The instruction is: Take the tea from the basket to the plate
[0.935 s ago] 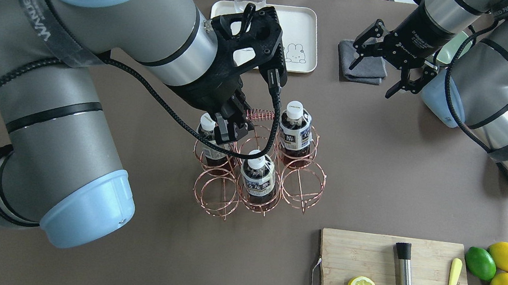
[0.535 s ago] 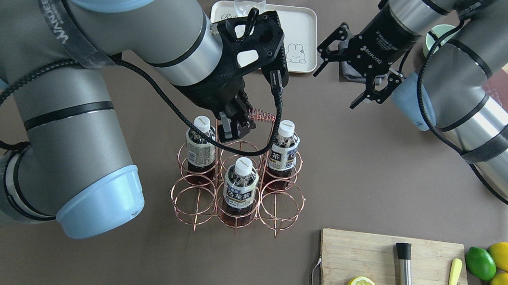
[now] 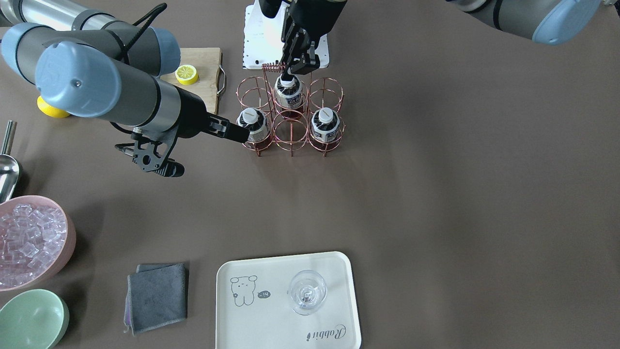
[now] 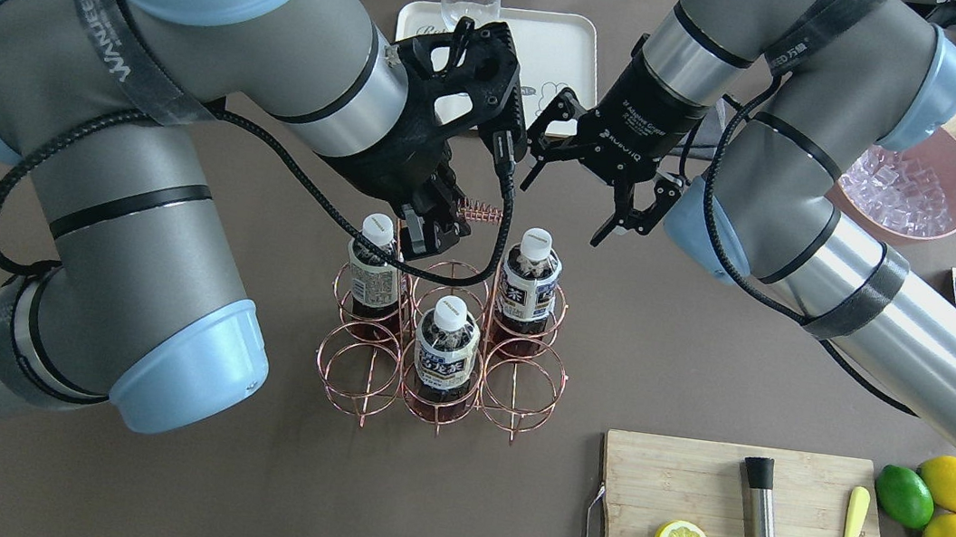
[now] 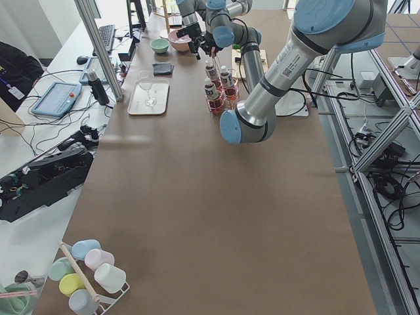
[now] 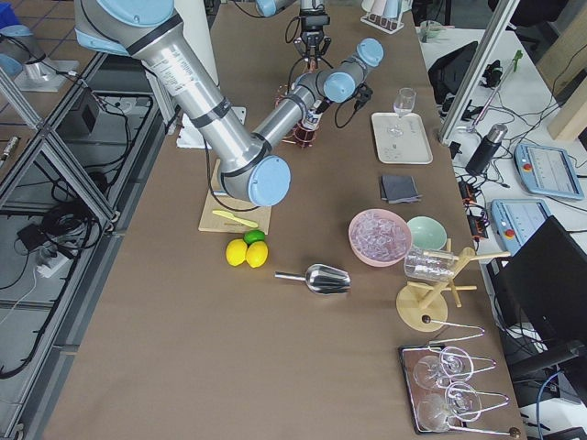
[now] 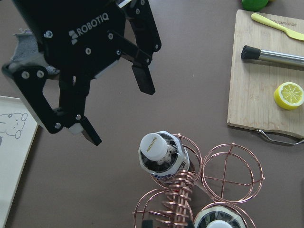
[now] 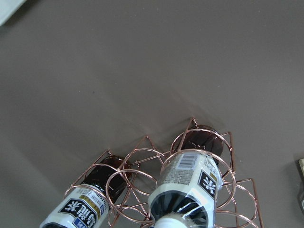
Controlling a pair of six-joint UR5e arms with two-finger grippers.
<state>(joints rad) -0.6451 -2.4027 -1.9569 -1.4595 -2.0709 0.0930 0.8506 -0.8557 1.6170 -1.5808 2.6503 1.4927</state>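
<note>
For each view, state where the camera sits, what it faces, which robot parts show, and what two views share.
Front-facing: across the table, looking down at the basket; both arms, left arm at right.
Overhead: above and behind, looking down; both arms.
Exterior left: table's end; left arm nearest.
Exterior right: opposite end; right arm nearest.
Left wrist: faces the open right tool.
Right wrist: faces the basket; no body.
Both wrist views share the basket.

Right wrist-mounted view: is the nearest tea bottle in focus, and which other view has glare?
Right wrist-mounted view: the nearest tea bottle looms large, its cap at the bottom edge soft. Exterior front-facing view: the white board beyond the basket is washed out.
</note>
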